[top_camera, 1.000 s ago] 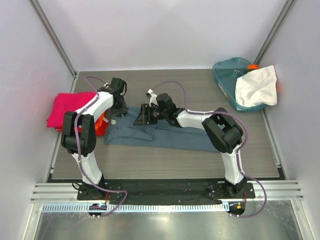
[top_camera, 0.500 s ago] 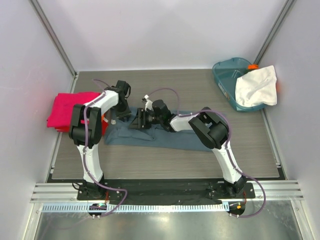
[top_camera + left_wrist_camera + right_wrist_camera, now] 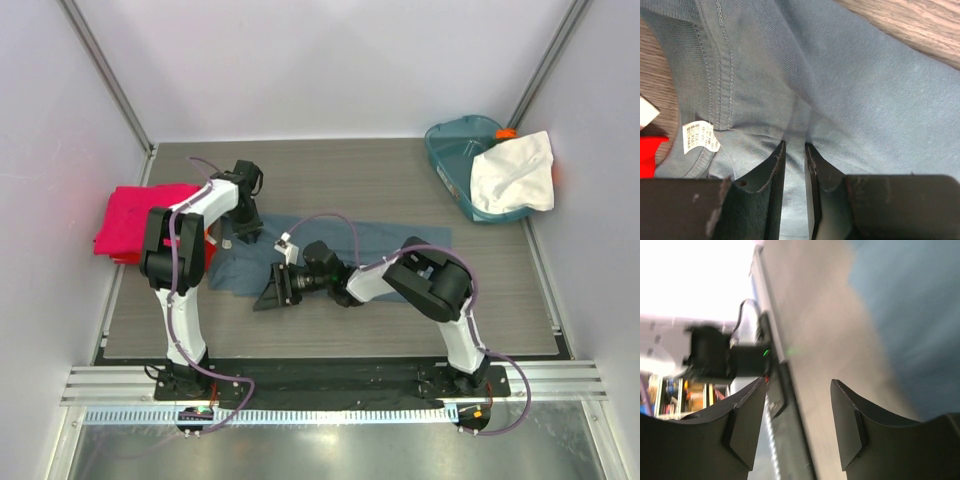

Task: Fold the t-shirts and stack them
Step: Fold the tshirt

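A slate blue-grey t-shirt (image 3: 380,240) lies spread across the middle of the table. My left gripper (image 3: 243,232) sits at its far left, near the collar. In the left wrist view this gripper (image 3: 794,145) is slightly open over the blue-grey cloth (image 3: 865,90), beside the white neck label (image 3: 700,137). My right gripper (image 3: 270,297) stands open at the shirt's near left edge. The right wrist view shows the gripper (image 3: 797,385) with nothing between its fingers and the shirt (image 3: 910,300) off to one side. A folded magenta t-shirt (image 3: 130,215) lies at the left, with an orange-red plastic bin under my left arm.
A teal tub (image 3: 450,150) stands at the back right with a white t-shirt (image 3: 512,170) draped over it. Grey walls close in the table on three sides. A metal rail (image 3: 330,385) with the arm bases runs along the near edge.
My right gripper has swung from the shirt's far left part toward the near edge, its jaws still apart. The left gripper has stayed by the collar.
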